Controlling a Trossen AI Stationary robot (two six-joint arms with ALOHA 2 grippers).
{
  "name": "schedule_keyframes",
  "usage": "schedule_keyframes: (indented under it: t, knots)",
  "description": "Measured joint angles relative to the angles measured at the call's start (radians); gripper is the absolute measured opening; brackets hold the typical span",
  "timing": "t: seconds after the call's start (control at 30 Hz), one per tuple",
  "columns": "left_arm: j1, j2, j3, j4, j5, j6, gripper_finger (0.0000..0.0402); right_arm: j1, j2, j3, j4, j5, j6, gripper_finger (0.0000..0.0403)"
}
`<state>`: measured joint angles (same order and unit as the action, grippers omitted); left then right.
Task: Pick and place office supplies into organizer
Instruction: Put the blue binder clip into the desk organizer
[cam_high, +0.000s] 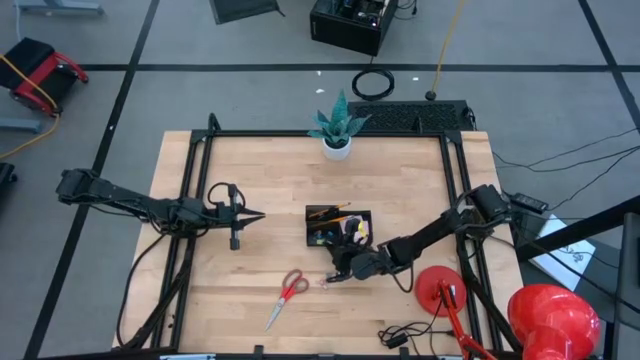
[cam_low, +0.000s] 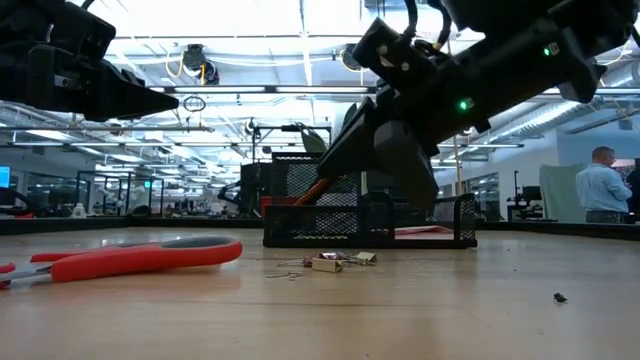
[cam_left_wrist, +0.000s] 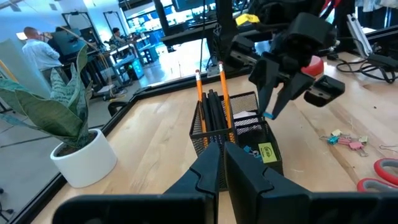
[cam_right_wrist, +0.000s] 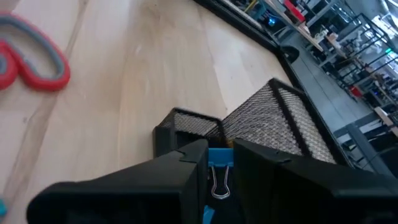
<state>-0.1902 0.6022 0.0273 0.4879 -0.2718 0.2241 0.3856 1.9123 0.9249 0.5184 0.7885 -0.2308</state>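
Observation:
The black mesh organizer (cam_high: 338, 226) stands mid-table with orange pencils and black pens (cam_left_wrist: 211, 106) upright in it; a yellow piece (cam_left_wrist: 266, 152) lies in its lower part. My right gripper (cam_high: 345, 258) hangs at the organizer's near edge, shut on a small blue binder clip (cam_right_wrist: 219, 157). Red-handled scissors (cam_high: 288, 292) lie flat nearer the table's front. A cluster of small clips (cam_low: 330, 262) rests on the wood between scissors and organizer. My left gripper (cam_high: 252, 215) is shut and held in the air left of the organizer, touching nothing. My right gripper pinches the blue binder clip by its blue body (cam_right_wrist: 219, 155) between the two fingers. The clip's wire handles (cam_right_wrist: 217, 186) lie back between the fingers. The fingers slant down toward the organizer's near edge, and the clip (cam_left_wrist: 268, 116) is lifted clear of table and organizer.
A white pot with a green plant (cam_high: 337, 135) stands beyond the organizer at the far edge. A red lamp (cam_high: 440, 290) and cables sit at the near right corner. Bare wood spreads between my left gripper and the scissors. People stand in the room beyond.

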Motion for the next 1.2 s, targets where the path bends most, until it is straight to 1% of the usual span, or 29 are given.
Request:
schedule_keyframes:
  t: [0.2,0.33,0.43,0.8,1.0,1.07,1.2]
  knots:
    - [0.0,0.0,0.0,0.0,0.0,-0.005,0.0031,-0.003,0.001,0.0,-0.001,-0.002,0.002,0.0055]
    - [0.0,0.0,0.0,0.0,0.0,-0.012,0.0031,-0.003,0.001,0.0,-0.051,0.001,-0.002,0.0055]
    - [0.0,0.0,0.0,0.0,0.0,-0.018,0.0031,-0.003,0.001,0.0,-0.083,0.023,-0.002,0.0055]
    - [0.0,0.0,0.0,0.001,0.0,-0.013,0.0031,-0.021,0.003,0.0,-0.089,0.007,-0.014,0.0055]
    - [0.0,0.0,0.0,0.001,0.0,-0.009,0.0031,-0.026,0.045,0.001,-0.067,0.021,-0.028,0.0055]
    - [0.0,0.0,0.0,0.001,0.0,-0.002,0.0031,-0.026,0.062,0.002,-0.065,0.0,-0.02,0.0055]
    - [0.0,0.0,0.0,0.001,0.0,0.0,0.0031,-0.026,0.068,0.002,-0.064,0.0,-0.029,0.0057]
